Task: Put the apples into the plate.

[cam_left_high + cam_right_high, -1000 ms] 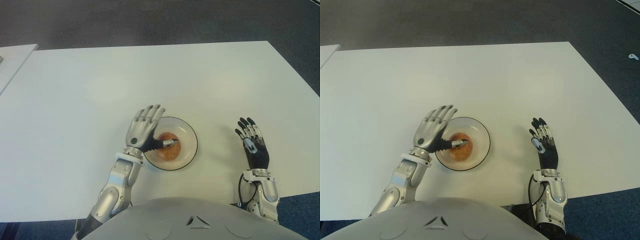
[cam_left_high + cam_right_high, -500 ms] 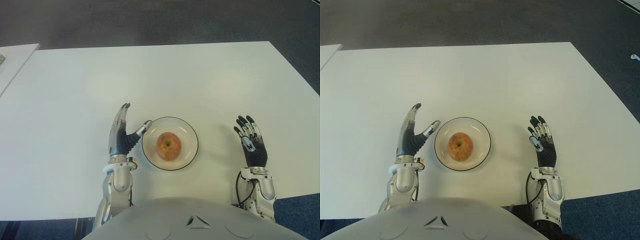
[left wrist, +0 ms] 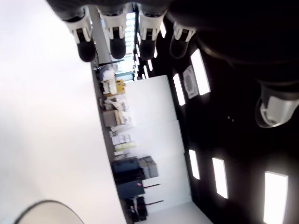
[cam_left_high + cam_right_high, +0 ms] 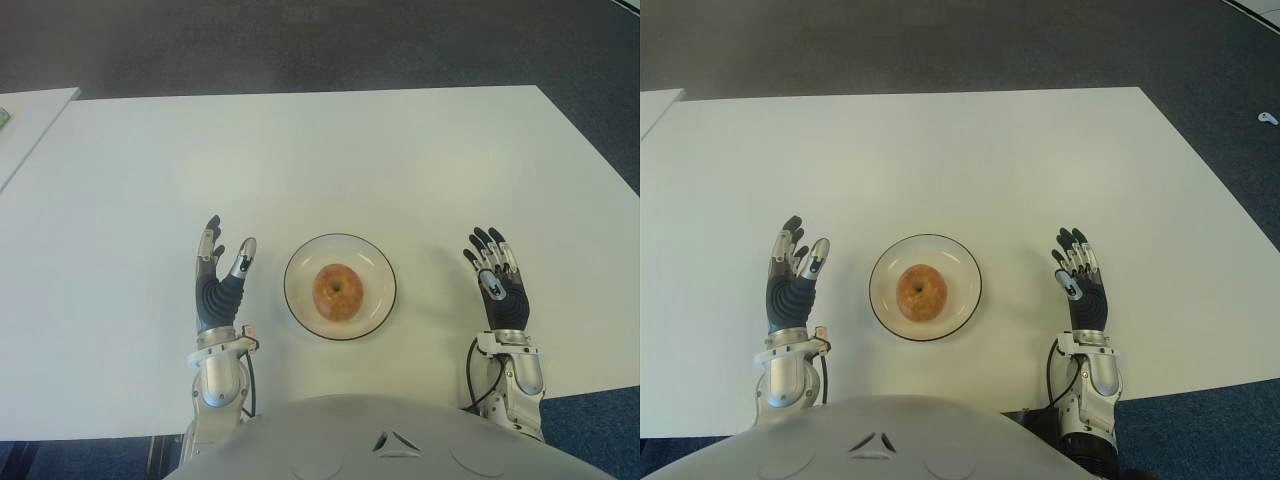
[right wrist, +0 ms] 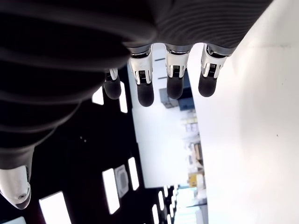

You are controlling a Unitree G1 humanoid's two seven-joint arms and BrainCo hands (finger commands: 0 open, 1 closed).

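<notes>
My left hand (image 4: 218,285) raised left of plate (image 4: 379,306), palm up, fingers spread, holding nothing. My right hand (image 4: 497,290) right of plate, fingers straight and apart, empty too. Both clear of dish. Apple (image 4: 337,290) sits in middle of plate, stem dimple up. Plate on white table (image 4: 330,160), near my edge. Dark carpet beyond far edge. Second white table (image 4: 25,125) at left.

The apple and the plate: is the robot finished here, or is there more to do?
It looks finished. The apple sits inside the plate. Nothing is in hand: the left robot hand and the right robot hand are open, one on each side. No other apple shows on the table.
</notes>
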